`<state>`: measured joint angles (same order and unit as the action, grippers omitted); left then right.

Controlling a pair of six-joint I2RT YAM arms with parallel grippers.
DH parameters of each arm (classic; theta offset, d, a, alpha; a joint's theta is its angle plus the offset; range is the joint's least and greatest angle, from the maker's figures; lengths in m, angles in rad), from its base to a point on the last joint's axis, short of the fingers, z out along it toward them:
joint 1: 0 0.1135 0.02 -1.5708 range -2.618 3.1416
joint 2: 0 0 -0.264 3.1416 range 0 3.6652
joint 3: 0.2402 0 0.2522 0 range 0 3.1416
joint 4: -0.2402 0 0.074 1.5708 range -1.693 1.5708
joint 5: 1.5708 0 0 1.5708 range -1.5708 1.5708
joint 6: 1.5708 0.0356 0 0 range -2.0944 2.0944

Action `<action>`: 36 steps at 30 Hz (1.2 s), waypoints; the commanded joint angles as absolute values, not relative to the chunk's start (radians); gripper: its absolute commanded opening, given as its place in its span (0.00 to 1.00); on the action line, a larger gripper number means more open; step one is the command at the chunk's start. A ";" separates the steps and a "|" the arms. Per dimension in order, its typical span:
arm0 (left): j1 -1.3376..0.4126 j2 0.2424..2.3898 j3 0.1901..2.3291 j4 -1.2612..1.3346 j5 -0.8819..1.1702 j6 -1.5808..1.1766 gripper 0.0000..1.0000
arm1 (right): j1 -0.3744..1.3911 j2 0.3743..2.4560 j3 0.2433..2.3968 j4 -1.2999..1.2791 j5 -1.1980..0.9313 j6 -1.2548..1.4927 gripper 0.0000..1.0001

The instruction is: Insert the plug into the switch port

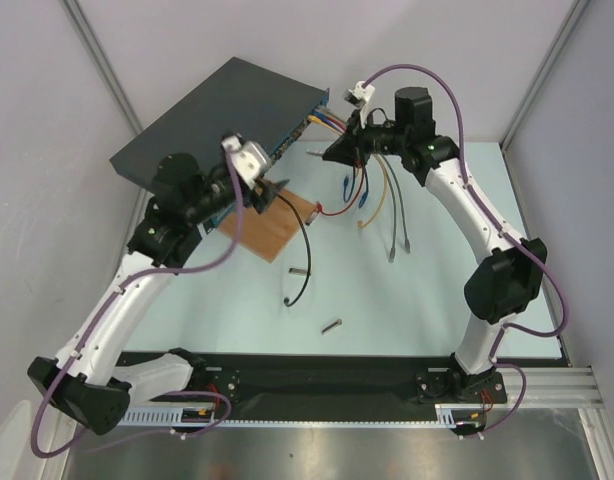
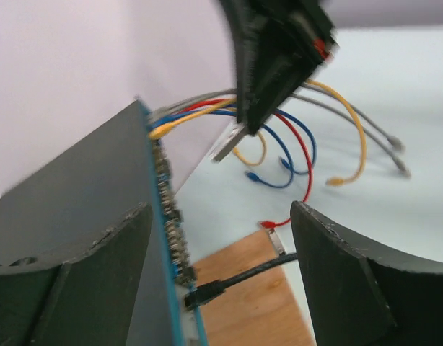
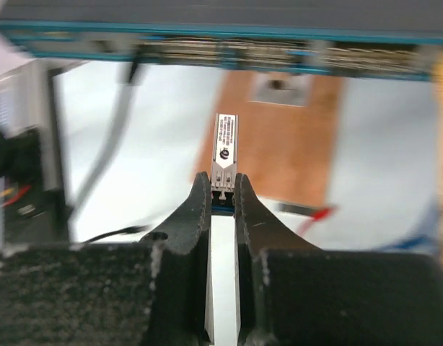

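Right wrist view blurring the ports of the flat dark-grey metal switch, right gripper clamping the small silver rectangular plug, switch lying just ahead, left gripper standing open.

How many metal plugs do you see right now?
4: one plug in the right end effector near the switch; three loose on the table, mid-table, beside the black cable and by the red cable's end. Others may be hidden.

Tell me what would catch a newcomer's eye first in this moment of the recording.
The large flat dark grey metal switch, blue port face toward the arms, sits far left on the table, coloured cables fanning from its right end. The right gripper pinches a small silver metal plug aimed at that face; the left gripper stands open by the switch front.
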<state>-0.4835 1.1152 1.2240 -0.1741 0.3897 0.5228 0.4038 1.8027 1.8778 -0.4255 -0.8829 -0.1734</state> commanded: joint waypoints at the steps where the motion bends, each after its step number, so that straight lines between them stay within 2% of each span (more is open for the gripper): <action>1: -0.401 1.127 1.330 -0.172 0.402 0.157 0.83 | 0.390 1.746 1.819 -0.070 -0.720 -0.147 0.00; 5: -0.286 1.190 1.380 -0.225 0.435 -0.068 0.83 | 0.402 1.746 1.732 0.087 -0.670 -0.182 0.00; 9: -0.238 1.278 1.433 -0.245 0.479 -0.155 0.79 | 0.423 1.769 1.710 0.136 -0.643 -0.253 0.00; 13: -0.236 1.324 1.457 -0.259 0.463 -0.129 0.75 | 0.434 1.814 1.745 0.178 -0.603 -0.290 0.00; 17: -0.227 1.356 1.491 -0.328 0.453 -0.068 0.75 | 0.437 1.859 1.802 0.143 -0.611 -0.284 0.00; 36: -0.221 1.411 1.494 -0.301 0.451 -0.067 0.76 | 0.463 1.887 1.816 0.025 -0.649 -0.353 0.00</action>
